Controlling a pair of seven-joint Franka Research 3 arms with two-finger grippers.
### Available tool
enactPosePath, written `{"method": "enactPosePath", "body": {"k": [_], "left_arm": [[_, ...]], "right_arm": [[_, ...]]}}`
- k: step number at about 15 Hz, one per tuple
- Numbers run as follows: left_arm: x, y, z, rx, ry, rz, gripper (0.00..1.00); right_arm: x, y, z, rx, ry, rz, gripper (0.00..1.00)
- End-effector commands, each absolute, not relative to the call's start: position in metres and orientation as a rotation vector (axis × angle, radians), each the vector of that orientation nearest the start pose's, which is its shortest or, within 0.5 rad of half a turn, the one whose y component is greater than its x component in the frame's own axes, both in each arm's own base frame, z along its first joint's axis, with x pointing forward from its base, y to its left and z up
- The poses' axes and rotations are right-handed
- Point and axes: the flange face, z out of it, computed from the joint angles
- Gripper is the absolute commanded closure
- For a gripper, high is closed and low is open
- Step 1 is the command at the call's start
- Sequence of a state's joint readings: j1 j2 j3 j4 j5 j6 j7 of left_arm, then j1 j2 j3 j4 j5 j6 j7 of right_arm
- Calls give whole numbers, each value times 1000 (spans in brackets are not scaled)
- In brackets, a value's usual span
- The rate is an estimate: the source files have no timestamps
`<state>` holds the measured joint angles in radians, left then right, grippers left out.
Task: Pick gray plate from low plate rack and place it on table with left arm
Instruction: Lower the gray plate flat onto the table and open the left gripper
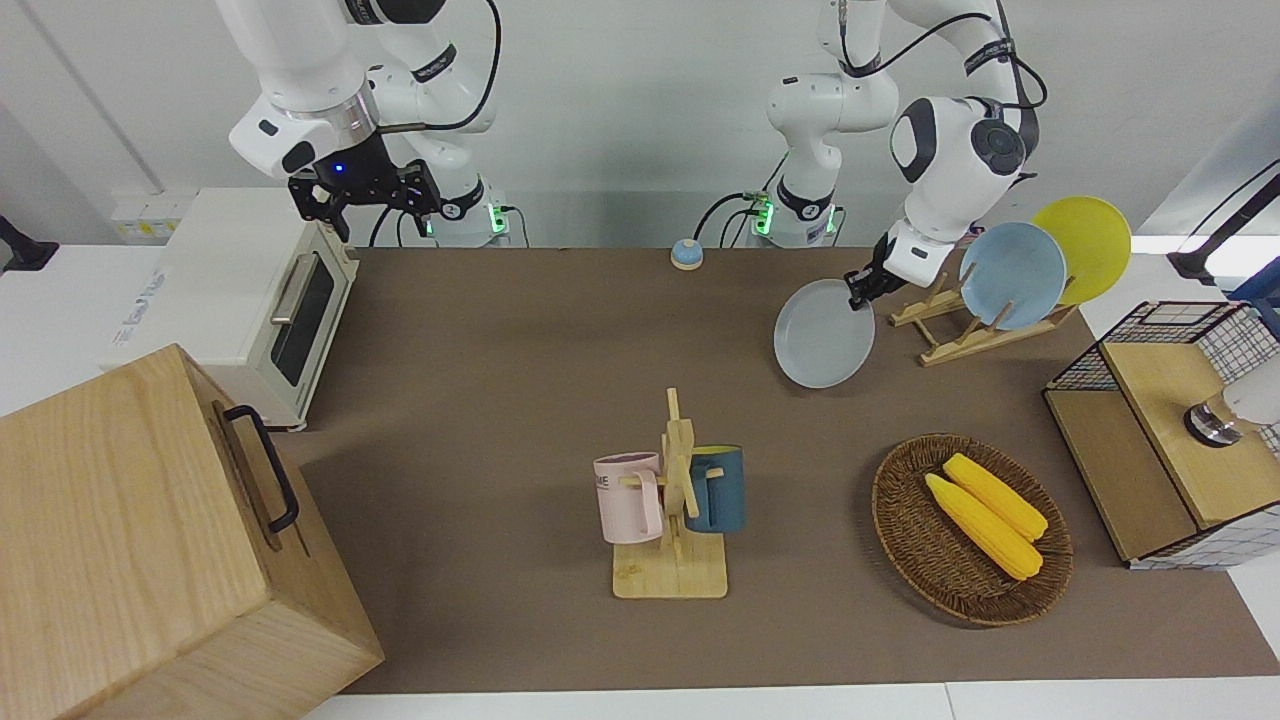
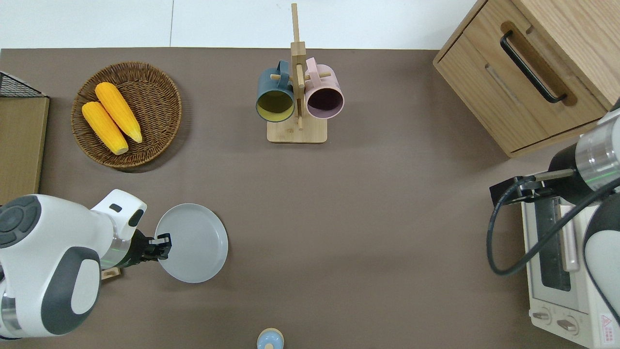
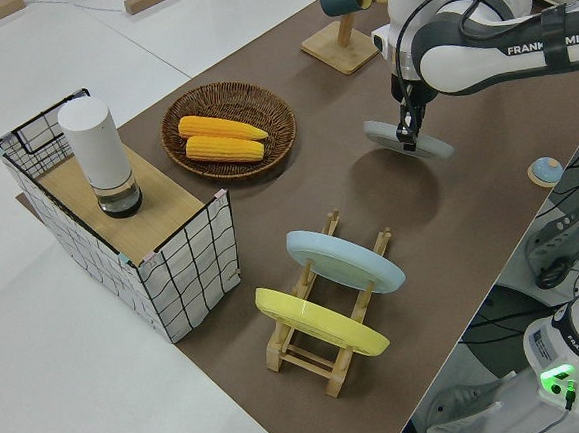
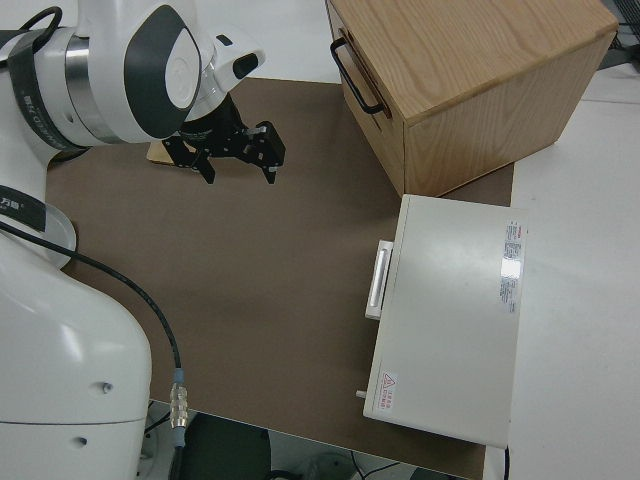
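Observation:
My left gripper [image 1: 862, 285] [image 2: 162, 245] [image 3: 406, 132] is shut on the rim of the gray plate [image 1: 822, 335] [image 2: 196, 242] [image 3: 409, 139]. The plate hangs slightly tilted a little above the table [image 1: 500, 350], casting a shadow on the brown mat. It is out of the low plate rack [image 1: 950, 335] [image 3: 325, 349], over the mat beside the rack toward the right arm's end. The right arm is parked, its gripper [image 1: 365, 200] [image 4: 240, 160] open and holding nothing.
A light blue plate [image 1: 1012, 275] and a yellow plate [image 1: 1085, 245] lean in the rack. A wicker basket [image 1: 900, 520] with corn, a mug tree [image 1: 675, 500], a wire crate [image 1: 1160, 430], a toaster oven [image 1: 260, 300], a wooden cabinet [image 1: 150, 540] and a small bell [image 1: 686, 254] stand around.

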<state>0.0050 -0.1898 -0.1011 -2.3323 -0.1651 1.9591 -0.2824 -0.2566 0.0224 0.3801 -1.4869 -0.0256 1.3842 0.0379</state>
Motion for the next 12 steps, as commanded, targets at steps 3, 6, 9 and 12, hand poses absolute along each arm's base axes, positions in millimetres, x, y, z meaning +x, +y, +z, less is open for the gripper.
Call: {"method": "enactPosePath", "body": {"k": [3,6,9,12], "left_arm": [[454,-65,379,-3182,-492,342,580],[458,-62,380,-3182,-495,313,364],[459,-61,380,-3182,-490,306,350],[461,-59,385,-3189,-464,295,173]], "right_arm": [[536,59,641,-3169,-105,196,17],[536,59,641,-3169,-105,196,17],[536,59,641,-3169,-105,196,17],[536,59,641,-3169,-105,196,17]]}}
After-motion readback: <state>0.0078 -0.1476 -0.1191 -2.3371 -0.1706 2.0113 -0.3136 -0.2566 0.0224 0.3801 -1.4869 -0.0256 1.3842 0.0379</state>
